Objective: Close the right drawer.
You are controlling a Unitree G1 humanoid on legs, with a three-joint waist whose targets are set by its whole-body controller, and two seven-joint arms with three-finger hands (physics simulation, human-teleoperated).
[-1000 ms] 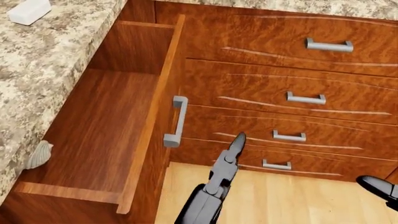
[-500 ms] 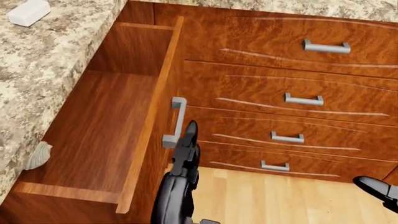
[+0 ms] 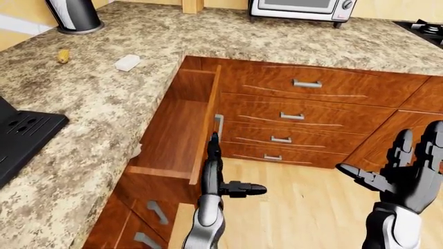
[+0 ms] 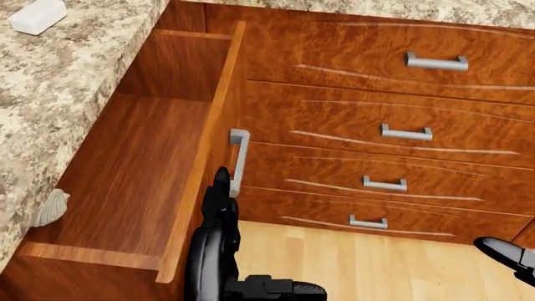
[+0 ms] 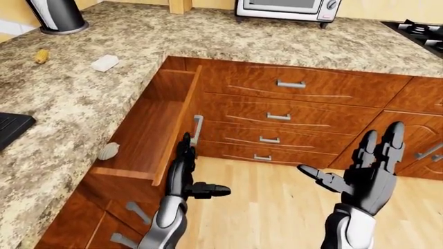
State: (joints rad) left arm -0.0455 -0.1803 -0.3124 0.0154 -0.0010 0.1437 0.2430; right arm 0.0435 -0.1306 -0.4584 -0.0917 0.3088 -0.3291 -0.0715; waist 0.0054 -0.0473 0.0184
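Clearly the drawer is not closed yet: it stands pulled far out from under the counter, beside the stack of shut drawers. Against the drawer's front panel, just below its handle, the left hand lies flat with fingers straight and thumb stuck out, holding nothing. Well away from the drawer, the right hand hangs spread open and empty. By my judgement the whole push remains.

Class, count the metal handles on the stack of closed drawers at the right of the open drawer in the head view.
4, one per drawer front: top handle, second handle, third handle, bottom handle. None looks hidden there. The open drawer carries its own handle separately.
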